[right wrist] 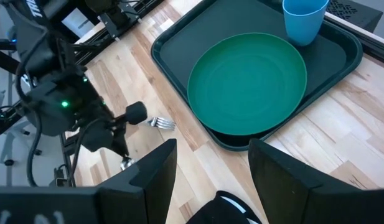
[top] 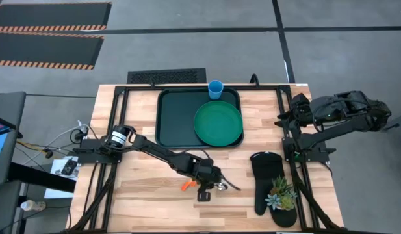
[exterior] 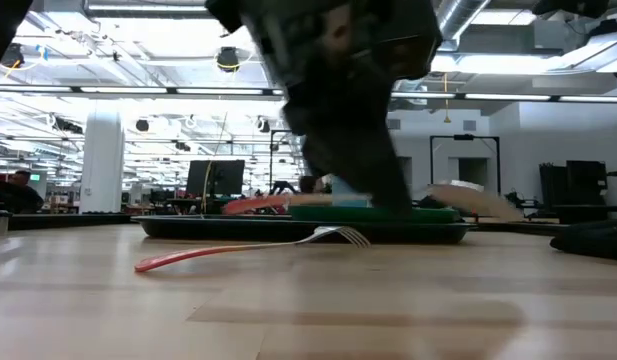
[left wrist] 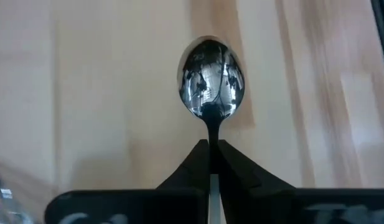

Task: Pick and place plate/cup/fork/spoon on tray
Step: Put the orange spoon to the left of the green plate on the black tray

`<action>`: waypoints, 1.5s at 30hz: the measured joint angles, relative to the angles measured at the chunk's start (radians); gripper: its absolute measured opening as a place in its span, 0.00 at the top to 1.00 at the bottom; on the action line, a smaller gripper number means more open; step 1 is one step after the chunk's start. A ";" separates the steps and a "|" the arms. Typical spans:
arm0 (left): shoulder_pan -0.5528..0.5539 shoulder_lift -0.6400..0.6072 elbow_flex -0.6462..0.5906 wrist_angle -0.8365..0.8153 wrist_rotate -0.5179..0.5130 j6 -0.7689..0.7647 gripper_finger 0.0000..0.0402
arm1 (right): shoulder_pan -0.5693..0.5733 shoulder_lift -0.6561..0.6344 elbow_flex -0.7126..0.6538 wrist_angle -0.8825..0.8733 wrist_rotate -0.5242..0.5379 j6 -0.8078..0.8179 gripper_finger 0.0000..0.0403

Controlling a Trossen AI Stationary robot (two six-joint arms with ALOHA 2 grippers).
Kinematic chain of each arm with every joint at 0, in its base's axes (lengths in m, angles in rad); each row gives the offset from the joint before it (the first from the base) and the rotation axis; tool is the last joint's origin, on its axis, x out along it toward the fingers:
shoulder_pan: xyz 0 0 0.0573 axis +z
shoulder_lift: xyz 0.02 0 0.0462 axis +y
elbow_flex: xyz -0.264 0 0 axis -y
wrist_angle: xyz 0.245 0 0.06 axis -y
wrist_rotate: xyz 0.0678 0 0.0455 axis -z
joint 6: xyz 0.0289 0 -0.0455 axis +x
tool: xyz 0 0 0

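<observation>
On the pale wooden table (top: 148, 188), my left gripper (left wrist: 213, 148) pinches the orange-handled silver spoon (left wrist: 211, 87) near the dark green tray (top: 171, 117); my right gripper (right wrist: 211, 168) waits open beside that tray.

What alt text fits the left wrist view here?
The left gripper is shut on the spoon, fingers pinching its neck, shiny bowl pointing away over the wooden table.

Tray (top: 166, 117) left half lies bare (plate (top: 218, 123) and cup (top: 215, 90) crowd its right)
</observation>
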 joint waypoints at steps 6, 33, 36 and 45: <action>0.039 -0.011 0.079 -0.009 0.059 -0.042 1.00 | 0.000 0.000 0.000 -0.001 0.000 -0.002 0.45; 0.265 -0.379 0.110 0.396 0.496 -0.366 1.00 | 0.090 -0.048 -0.001 0.427 -0.150 -0.439 0.45; 0.291 -0.377 0.110 0.436 0.525 -0.449 1.00 | 0.117 -0.003 -0.001 0.482 -0.150 -0.564 0.45; 0.368 -0.372 0.110 0.444 0.568 -0.562 1.00 | 0.154 0.135 -0.001 0.692 -0.159 -0.798 0.43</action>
